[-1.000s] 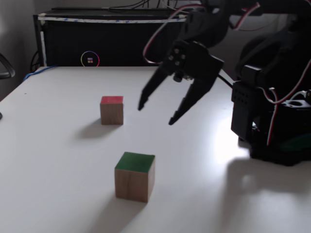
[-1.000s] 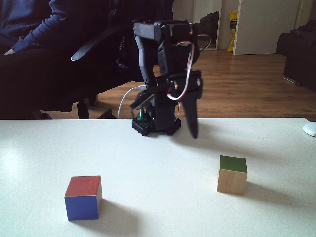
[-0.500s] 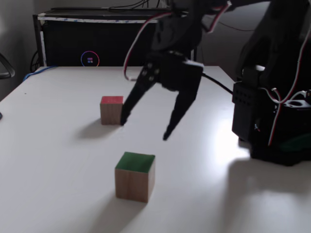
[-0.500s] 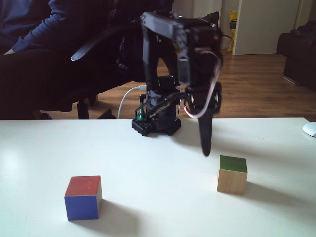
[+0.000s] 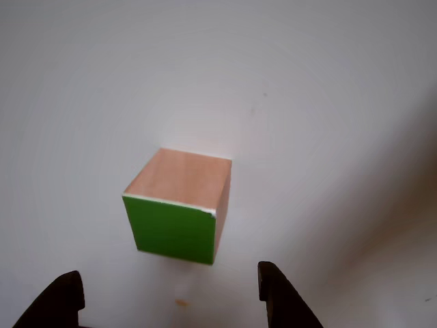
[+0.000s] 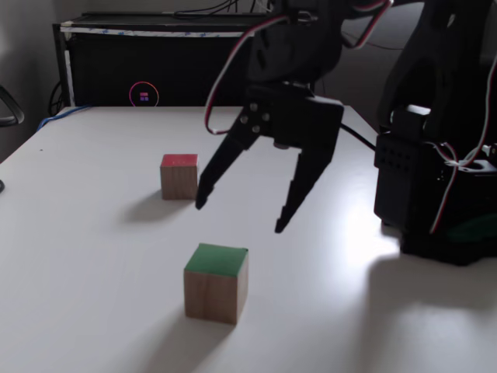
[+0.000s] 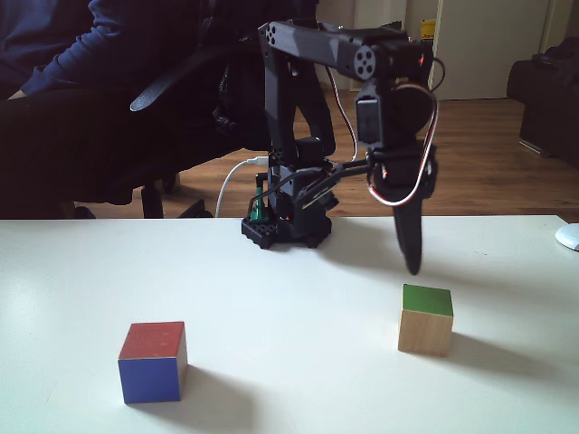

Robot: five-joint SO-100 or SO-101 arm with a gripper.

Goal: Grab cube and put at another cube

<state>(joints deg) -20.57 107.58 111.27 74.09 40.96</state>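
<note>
The cube [image 5: 179,205] sits alone on the white surface [image 5: 321,89] in the other view, its plain wood face up and to the rear, its bright green face turned toward the lens. Two dark fingertips [image 5: 63,301] poke in from the bottom edge, one at each side of the cube and well short of it, so the gripper [image 5: 169,301] is lined up roughly with the cube and spread wider than it; that spread looks meant to let the fingers drop down around it.

In a fixed view, the gripper [image 6: 239,215] hangs in the air above the surface [image 6: 78,256], fingers [image 6: 299,186] splayed wide and pointing down and toward the camera. The cube [image 6: 216,282] stands just below and in front of them, untouched, green face up here. The other cube [image 6: 179,176], red on top, rests farther back on the surface, apart from the green one; it is presumably the place to carry the green cube to. The arm's dark base [image 6: 443,194] stands at the right.

In another fixed view, seen edge-on, the gripper [image 7: 409,244] points straight down, above and slightly behind the cube [image 7: 426,319] at the right; the opening cannot be judged from this side. The other cube [image 7: 153,361], red on top with a blue front, stands well apart at the left. Behind the surface [image 7: 289,298], a person's dark sleeve [image 7: 54,45] shows by a chair.
</note>
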